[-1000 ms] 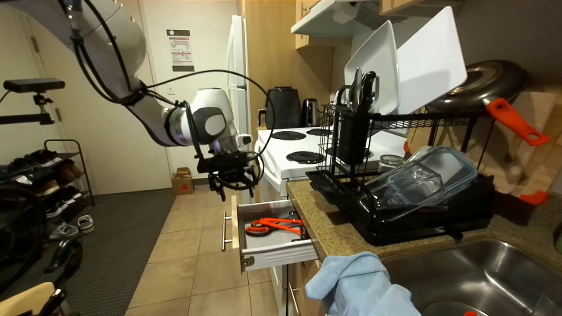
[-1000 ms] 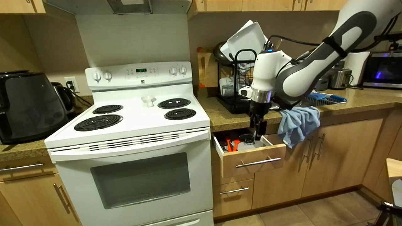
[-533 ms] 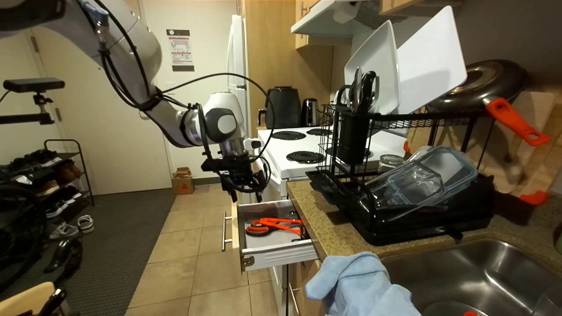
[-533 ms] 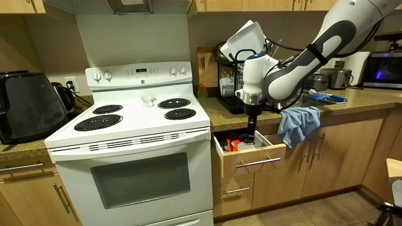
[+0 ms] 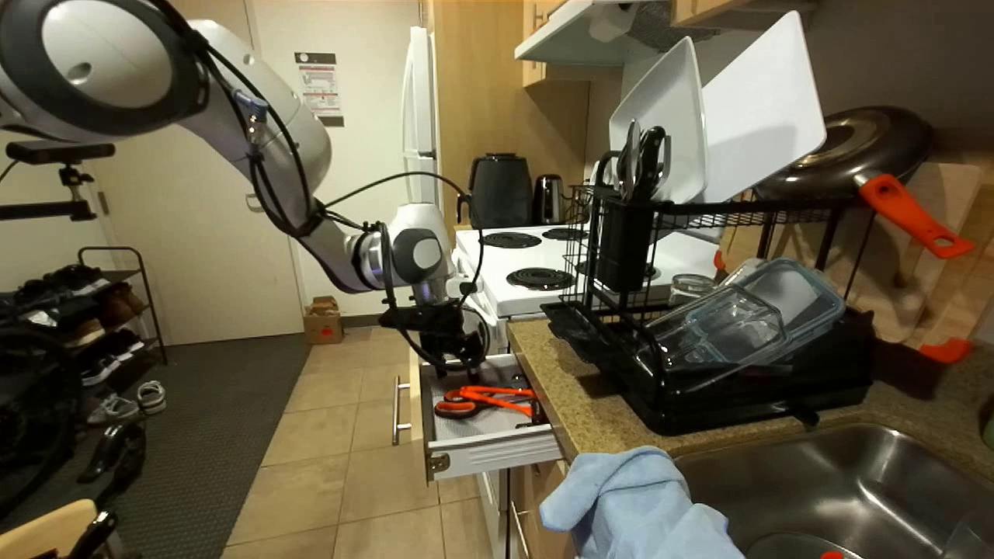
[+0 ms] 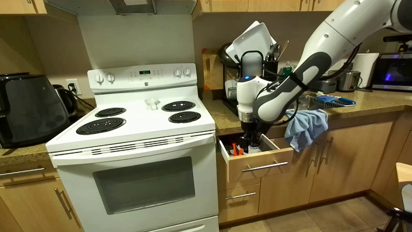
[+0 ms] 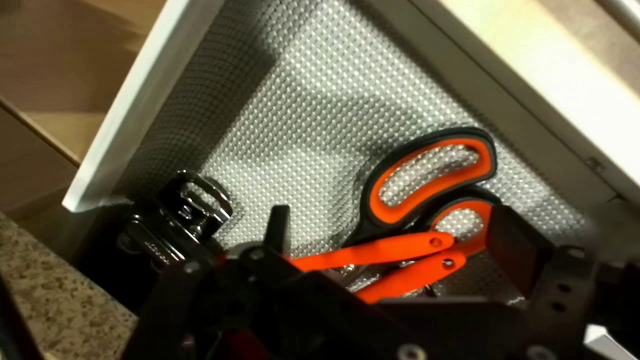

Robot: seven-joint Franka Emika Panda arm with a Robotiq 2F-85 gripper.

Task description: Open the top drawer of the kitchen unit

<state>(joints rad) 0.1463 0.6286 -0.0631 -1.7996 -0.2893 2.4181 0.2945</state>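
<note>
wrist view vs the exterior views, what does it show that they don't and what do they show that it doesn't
Only the wrist view shows the small round holes in the ends of two flat bright-orange handles.

Both exterior views, but not the wrist view, show the light-blue draped cloth, the white square-cornered dishes and the black coil burners.

All three share the open, shallow, tan-fronted wooden top drawer, the speckled brown-beige countertop, the black two-finger gripper and those orange handles.

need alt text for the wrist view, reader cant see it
Open top drawer seen from above, lined with pale textured matting and holding black-and-orange scissors and two orange handles. The tool, wide open, shows along the bottom. A shiny metal item sits at left, near the speckled countertop.
</note>
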